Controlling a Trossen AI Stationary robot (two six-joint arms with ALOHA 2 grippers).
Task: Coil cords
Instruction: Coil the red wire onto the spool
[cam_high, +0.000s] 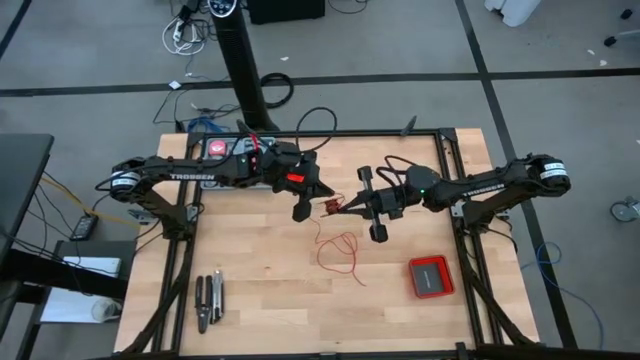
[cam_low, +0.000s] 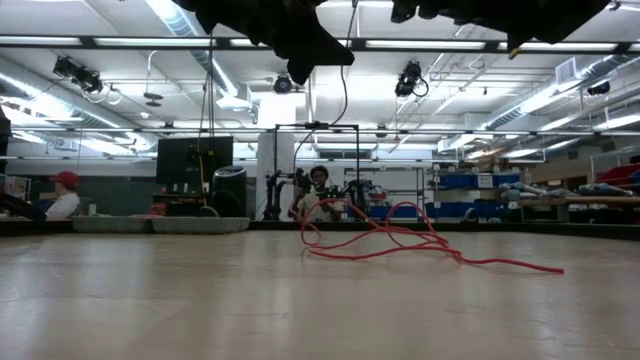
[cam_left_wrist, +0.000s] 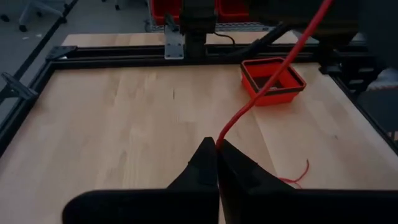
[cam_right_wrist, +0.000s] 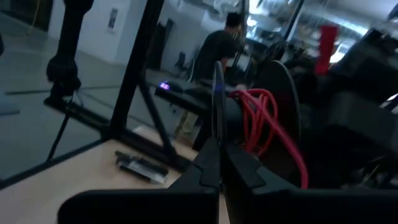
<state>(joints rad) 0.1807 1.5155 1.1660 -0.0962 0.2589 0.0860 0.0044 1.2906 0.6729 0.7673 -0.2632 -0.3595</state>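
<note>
The cord is one thin red wire. Part of it lies in loose loops (cam_high: 340, 250) on the wooden table, seen in the low view as low red loops (cam_low: 385, 238). The other part is wound on a small black spool (cam_right_wrist: 273, 102), which hangs above the table's middle (cam_high: 328, 207). My left gripper (cam_high: 302, 210) is shut on the wire just left of the spool. My right gripper (cam_high: 346, 208) comes from the right and is shut on the spool. My left gripper pinches a single strand of the red wire (cam_left_wrist: 219, 138) between its two fingertips, slanting down from the table's left. From the tips the strand runs in a slack curve up toward the spool. A loose piece (cam_left_wrist: 298, 177) lies on the table below. My right gripper pinches the thin rim of the spool's nearer black flange (cam_right_wrist: 217, 127) between its two fingertips, coming about level from the table's right. The spool is lifted clear of the table, flanges on edge, with red turns (cam_right_wrist: 256, 121) wound between them.
A flat red square box (cam_high: 431, 276) sits at the near right of the table. A pair of dark hand tools (cam_high: 208, 300) lies at the near left. A black frame (cam_high: 445, 150) rims the table. People show in the room beyond.
</note>
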